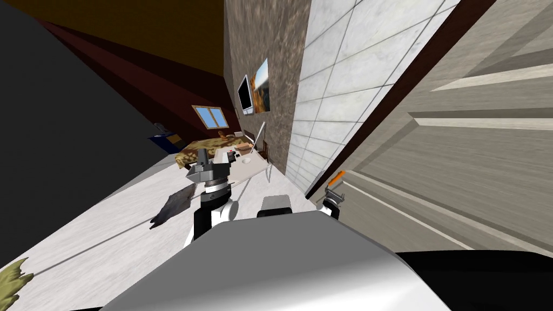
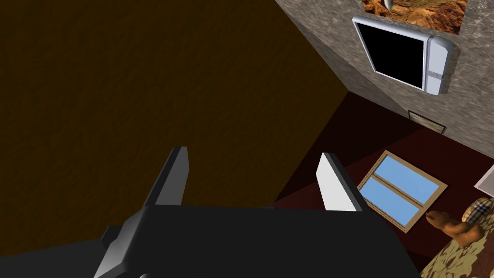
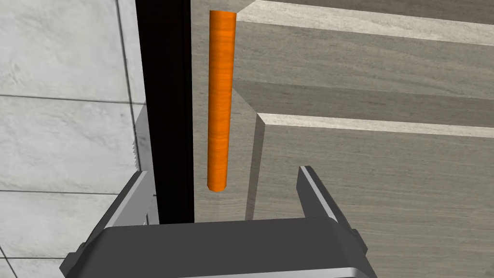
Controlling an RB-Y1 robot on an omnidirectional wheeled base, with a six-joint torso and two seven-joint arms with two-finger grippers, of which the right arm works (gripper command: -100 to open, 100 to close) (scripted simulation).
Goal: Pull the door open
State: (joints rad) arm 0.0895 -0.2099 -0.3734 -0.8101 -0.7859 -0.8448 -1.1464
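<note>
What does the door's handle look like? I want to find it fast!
Find the big grey wood-grain door beside the white tiled wall. Along its edge, next to the dark frame, runs a slim round handle. It is the only bright orange thing there.

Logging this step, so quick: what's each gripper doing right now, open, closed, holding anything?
Left gripper: open, holding nothing.
Right gripper: open, lined up on the orange door handle, not gripping it.
</note>
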